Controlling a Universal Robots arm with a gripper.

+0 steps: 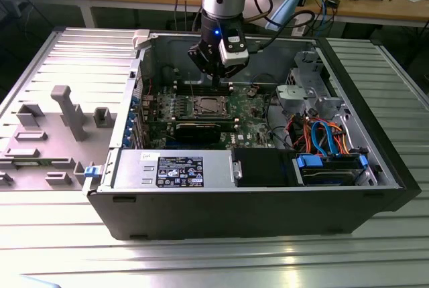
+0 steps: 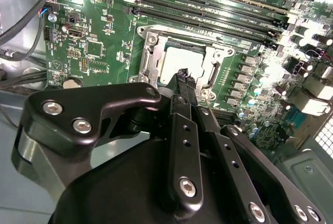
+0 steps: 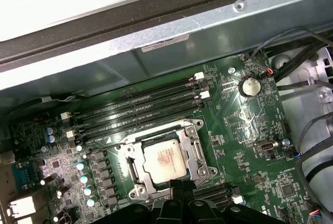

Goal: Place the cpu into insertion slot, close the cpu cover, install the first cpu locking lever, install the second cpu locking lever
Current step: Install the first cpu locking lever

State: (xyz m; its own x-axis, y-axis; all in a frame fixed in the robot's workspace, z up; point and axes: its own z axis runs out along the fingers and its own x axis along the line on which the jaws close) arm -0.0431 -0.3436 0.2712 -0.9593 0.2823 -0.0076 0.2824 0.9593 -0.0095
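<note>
Silver-grey and flat, the cpu [image 3: 165, 160] lies seated in the insertion slot [image 3: 135, 190] on the green board, and the thin metal cpu cover [image 3: 194, 152] looks lowered around it. I judge the chip light, stiff and fragile underneath, best taken by its edges. The black claw [image 2: 185, 76] hangs just above the socket's edge, fingers pressed together, holding nothing.
</note>
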